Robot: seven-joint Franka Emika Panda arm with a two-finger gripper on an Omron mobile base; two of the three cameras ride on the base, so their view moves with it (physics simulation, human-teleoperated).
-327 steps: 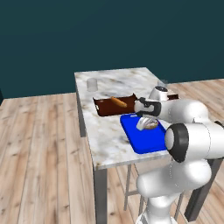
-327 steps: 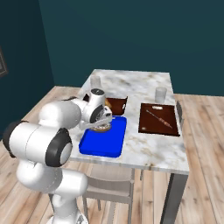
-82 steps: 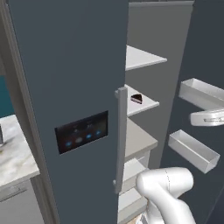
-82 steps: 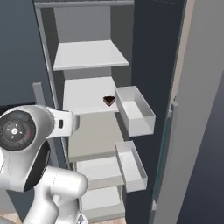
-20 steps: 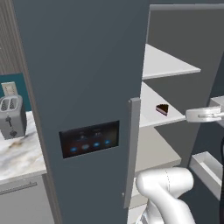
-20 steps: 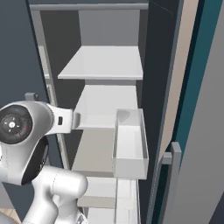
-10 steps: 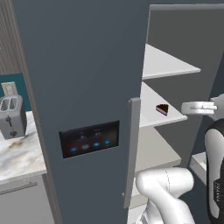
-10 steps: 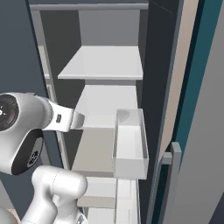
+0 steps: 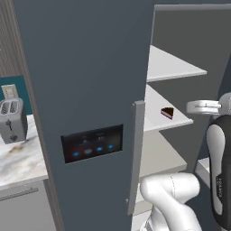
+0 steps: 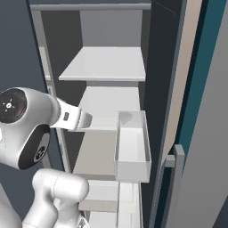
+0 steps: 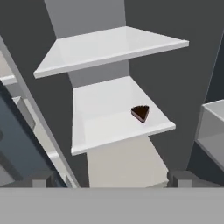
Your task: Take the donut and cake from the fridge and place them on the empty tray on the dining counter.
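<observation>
The fridge stands open, its pale shelves bare except for the cake. The cake, a small dark wedge, lies near the front right edge of the middle shelf; it also sits on that shelf as the cake in the left base view. My gripper is open and empty, held in front of the fridge at about that shelf's level, well short of the cake. Two grey fingertips rise at the bottom of the hand view. The donut, tray and dining counter are out of view.
The fridge door with its black lit panel and grey handle stands to the left. A door bin juts out on the right. A toaster sits on the marble counter at far left.
Since four seconds ago the base has shifted before the fridge. In the last second the hand has risen slightly toward the cake's shelf and the forearm has swung up. The cake has not moved.
</observation>
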